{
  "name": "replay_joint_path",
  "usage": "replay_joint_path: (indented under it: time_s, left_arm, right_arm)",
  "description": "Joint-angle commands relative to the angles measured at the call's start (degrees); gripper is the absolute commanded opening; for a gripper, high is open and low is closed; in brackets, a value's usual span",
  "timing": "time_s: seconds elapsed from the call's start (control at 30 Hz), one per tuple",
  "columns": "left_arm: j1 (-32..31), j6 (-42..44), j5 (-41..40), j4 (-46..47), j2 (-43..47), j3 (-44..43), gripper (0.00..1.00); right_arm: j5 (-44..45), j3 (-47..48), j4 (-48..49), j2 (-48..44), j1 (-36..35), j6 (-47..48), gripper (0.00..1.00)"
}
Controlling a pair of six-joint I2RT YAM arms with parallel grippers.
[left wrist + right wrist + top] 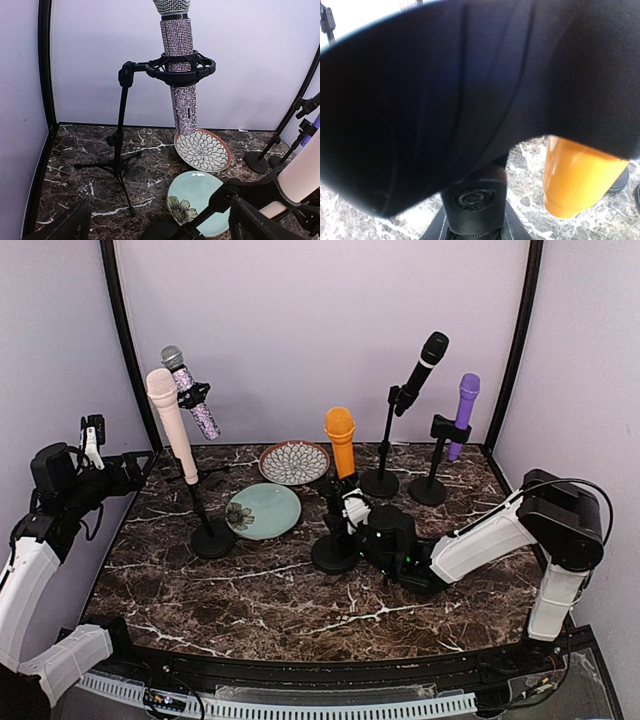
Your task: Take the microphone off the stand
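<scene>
An orange microphone (340,440) stands upright in a black stand with a round base (334,554) at the table's middle. My right gripper (352,512) is low beside that stand, shut on its post just under the microphone. In the right wrist view the post's black joint (476,197) sits between my fingers, the orange microphone's lower end (575,175) hangs to the right, and a blurred black part hides the rest. My left gripper (128,472) is raised at the far left, open and empty. Its view faces a glitter microphone (181,75) in a tripod stand's clip (182,67).
A cream-pink microphone (168,420) leans on a round-base stand (212,538). Black (425,365) and purple (464,410) microphones stand at the back right. A flower-patterned plate (294,462) and a teal plate (264,510) lie between the stands. Walls close three sides.
</scene>
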State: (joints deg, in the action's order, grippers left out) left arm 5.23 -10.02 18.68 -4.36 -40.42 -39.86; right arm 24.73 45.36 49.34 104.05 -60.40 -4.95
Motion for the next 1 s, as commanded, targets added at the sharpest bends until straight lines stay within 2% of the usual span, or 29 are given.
replay_joint_path:
  time_s: [0.0, 0.1, 0.17, 0.23, 0.27, 0.43, 0.57, 0.97]
  left_arm:
    - [0.1, 0.6, 1.2, 1.7, 0.8, 0.9, 0.98]
    - [0.1, 0.7, 1.2, 1.7, 0.9, 0.9, 0.98]
    - [0.1, 0.7, 1.2, 1.7, 0.9, 0.9, 0.98]
    - [0.1, 0.7, 1.3, 1.7, 0.8, 0.9, 0.98]
    - [0.0, 0.7, 1.4, 1.7, 0.8, 0.9, 0.98]
    - [0.1, 0.7, 1.0, 1.7, 1.0, 1.0, 0.98]
    - [0.0, 0.6, 0.8, 1.9, 1.2, 1.2, 0.98]
    - [0.0, 1.4, 2.3, 1.6, 2.1, 0.8, 0.98]
  right_arm:
    - [2.1, 1.5, 7.3, 0.2, -1.1, 0.5, 0.00]
    - [2.5, 1.0, 7.1, 0.2, -1.3, 0.4, 0.01]
    - [2.5, 0.6, 6.9, -0.2, -1.5, 0.2, 0.15]
    - [2.4, 0.1, 6.6, -0.5, -1.4, -0.1, 0.36]
    - [2.4, -0.1, 6.4, -0.8, -1.4, -0.3, 0.43]
    - [1.6, -1.9, 5.3, -2.4, -1.6, -1.0, 0.65]
    - [0.5, -3.1, 3.7, -3.8, -1.8, -1.7, 0.72]
    - [0.2, -10.8, -4.9, -14.9, -2.3, -10.5, 0.76]
